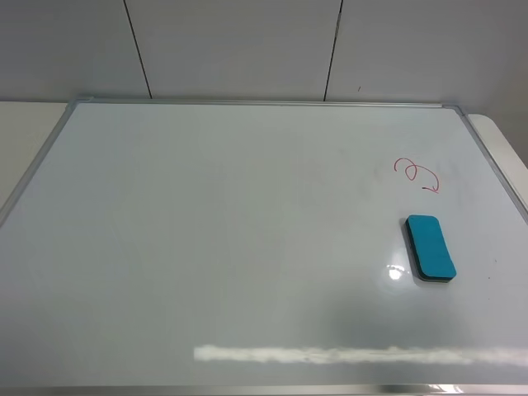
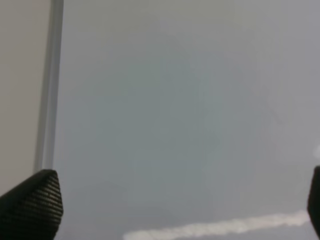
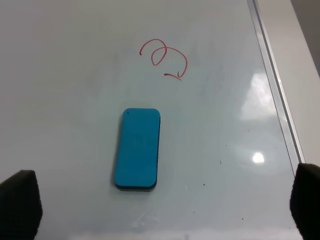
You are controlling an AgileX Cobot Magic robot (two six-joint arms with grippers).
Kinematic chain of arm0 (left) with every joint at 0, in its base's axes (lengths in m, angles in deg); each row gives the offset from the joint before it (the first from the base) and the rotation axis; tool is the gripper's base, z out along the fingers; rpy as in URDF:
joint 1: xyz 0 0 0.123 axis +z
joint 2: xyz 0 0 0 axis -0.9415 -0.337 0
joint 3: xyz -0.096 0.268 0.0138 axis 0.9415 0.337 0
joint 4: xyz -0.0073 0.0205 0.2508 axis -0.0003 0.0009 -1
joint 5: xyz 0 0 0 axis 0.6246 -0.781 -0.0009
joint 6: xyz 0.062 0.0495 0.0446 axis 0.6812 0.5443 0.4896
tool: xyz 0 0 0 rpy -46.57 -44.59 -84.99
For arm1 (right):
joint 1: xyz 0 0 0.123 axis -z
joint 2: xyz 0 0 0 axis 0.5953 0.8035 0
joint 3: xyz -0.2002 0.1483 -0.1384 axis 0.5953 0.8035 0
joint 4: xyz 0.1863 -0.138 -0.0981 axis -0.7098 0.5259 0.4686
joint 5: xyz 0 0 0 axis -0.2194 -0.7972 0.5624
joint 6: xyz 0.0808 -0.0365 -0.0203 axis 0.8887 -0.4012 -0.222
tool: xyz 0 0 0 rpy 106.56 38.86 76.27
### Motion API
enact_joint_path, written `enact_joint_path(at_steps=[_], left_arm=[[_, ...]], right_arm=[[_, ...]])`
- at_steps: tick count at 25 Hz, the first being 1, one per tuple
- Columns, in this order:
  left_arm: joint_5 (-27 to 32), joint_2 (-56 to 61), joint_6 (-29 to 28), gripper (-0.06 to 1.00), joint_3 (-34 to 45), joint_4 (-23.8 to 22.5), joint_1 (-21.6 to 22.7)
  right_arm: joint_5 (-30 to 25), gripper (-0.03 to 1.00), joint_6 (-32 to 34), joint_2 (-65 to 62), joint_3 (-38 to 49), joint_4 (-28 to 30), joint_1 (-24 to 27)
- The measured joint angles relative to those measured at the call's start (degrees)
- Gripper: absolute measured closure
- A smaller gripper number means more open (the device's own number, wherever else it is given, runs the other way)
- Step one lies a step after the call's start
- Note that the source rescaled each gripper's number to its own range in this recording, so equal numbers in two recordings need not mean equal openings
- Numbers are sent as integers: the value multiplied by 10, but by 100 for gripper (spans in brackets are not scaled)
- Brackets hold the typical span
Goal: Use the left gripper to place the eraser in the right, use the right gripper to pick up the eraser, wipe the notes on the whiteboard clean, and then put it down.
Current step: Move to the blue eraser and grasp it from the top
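At the far left a strip of pale tabletop (image 1: pixel 21 140) shows beside the whiteboard (image 1: pixel 206 247), which lies flat and covers nearly all of it. The left end effector (image 2: pixel 172 205) hangs back off the near side of the board, facing the bare part close to the left side of the silver frame (image 2: pixel 50 85), its fingers spread wide and released with nothing between them. I judge it is parked there because its share of the job looks done.

The middle of the board is blank. Further right the red notes (image 1: pixel 417 175) curl in two loops with a short tail. Just beside them, nearer the camera and apart from the ink, the teal eraser (image 1: pixel 430 247) lies flat, dark felt down. It sits on the right side of the board, probably so the right arm can reach it. The right end effector (image 3: pixel 162 205) is held back on the near side, facing it from a distance, released and empty, its fingers well short of the eraser's long body, seemingly lined up for a pick. Beyond the right side of the frame more tabletop shows.

The board is glossy, throwing back a bright streak and spots of ceiling light. A plain grey panelled wall (image 1: pixel 247 41) with thin dark seams stands behind
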Motion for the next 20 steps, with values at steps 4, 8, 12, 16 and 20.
enact_joint_path(at_steps=[4, 8, 12, 16, 20], left_arm=[[0, 0, 0, -5, 0, 0, 0], [0, 0, 0, -5, 0, 0, 0], [0, 0, 0, -5, 0, 0, 0], [0, 0, 0, -5, 0, 0, 0], [0, 0, 0, -5, 0, 0, 0]], right_arm=[[0, -3, 0, 0, 0, 0, 0], [0, -3, 0, 0, 0, 0, 0], [0, -3, 0, 0, 0, 0, 0], [0, -3, 0, 0, 0, 0, 0], [0, -3, 0, 0, 0, 0, 0]])
